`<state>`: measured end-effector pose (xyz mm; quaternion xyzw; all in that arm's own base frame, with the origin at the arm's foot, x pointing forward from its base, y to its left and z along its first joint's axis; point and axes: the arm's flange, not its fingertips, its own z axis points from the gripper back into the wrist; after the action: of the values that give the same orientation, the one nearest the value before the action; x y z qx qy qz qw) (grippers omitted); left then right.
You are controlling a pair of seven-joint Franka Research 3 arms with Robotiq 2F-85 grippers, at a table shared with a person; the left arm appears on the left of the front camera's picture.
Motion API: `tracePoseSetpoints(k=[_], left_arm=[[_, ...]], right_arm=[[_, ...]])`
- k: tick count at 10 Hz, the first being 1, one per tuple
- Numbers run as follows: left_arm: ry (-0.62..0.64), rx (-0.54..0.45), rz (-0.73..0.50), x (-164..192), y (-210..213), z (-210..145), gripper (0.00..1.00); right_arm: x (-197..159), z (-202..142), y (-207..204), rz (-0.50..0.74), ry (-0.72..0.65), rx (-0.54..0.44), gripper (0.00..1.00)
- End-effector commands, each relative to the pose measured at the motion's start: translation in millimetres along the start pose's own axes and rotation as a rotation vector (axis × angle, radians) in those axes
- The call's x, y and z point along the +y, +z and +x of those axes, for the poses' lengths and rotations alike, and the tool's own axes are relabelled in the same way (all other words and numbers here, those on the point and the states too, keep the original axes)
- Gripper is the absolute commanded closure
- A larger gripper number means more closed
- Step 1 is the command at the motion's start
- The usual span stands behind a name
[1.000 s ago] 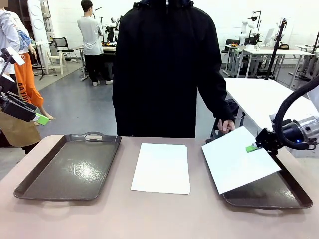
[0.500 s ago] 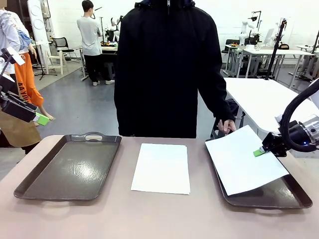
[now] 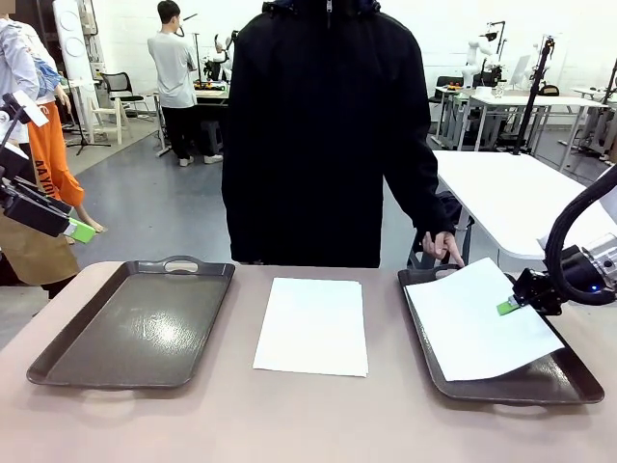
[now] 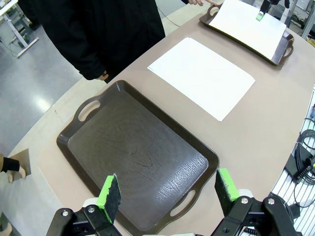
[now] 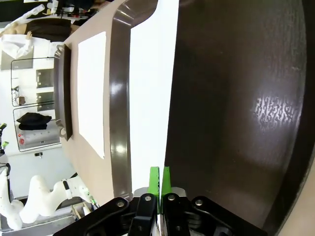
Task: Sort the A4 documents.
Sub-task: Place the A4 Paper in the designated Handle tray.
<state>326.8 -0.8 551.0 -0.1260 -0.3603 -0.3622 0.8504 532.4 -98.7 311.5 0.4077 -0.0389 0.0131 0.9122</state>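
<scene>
flat white sheet [image 3: 311, 325] mid-table; tilted sheet [image 3: 477, 323] over right tray [image 3: 564, 372].

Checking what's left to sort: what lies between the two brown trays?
White A4 paper, flat on the table, touching neither the left tray nor the right tray; the front view shows it.

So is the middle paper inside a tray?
No, the middle sheet lies on the table, between the left tray and right tray.

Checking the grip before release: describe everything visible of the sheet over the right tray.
The sheet is plain white, blank, thin rectangular paper. The right pincer is shut on its right edge, holding it slanted over the dark brown right tray, gripped side raised. The person's hand is near its far corner.
</scene>
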Motion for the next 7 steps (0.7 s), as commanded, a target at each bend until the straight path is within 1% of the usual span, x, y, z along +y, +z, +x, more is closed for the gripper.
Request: tracePoseSetpoints(k=[1, 4, 5, 6, 7], left_arm=[[-0.005, -0.005, -0.008, 0.7, 0.1, -0.5, 0.00], [-0.005, -0.005, -0.008, 0.7, 0.1, -0.5, 0.00], [-0.005, -0.005, -0.008, 0.7, 0.1, -0.5, 0.00], [-0.005, -0.005, -0.008, 0.7, 0.1, -0.5, 0.00], [-0.005, -0.005, -0.008, 0.7, 0.1, -0.5, 0.00]], right_arm=[[-2.8, -4.0, -4.2, -0.042, -0.018, 0.019, 0.99], [-2.7, -5.8, -13.0, -0.087, -0.016, 0.028, 0.99], [-2.1, -6.4, -12.4, -0.105, -0.025, 0.029, 0.81], [0.1, -7.6, -11.5, -0.113, -0.013, 0.021, 0.79], [1.6, -9.0, -11.0, -0.139, -0.018, 0.017, 0.62]])
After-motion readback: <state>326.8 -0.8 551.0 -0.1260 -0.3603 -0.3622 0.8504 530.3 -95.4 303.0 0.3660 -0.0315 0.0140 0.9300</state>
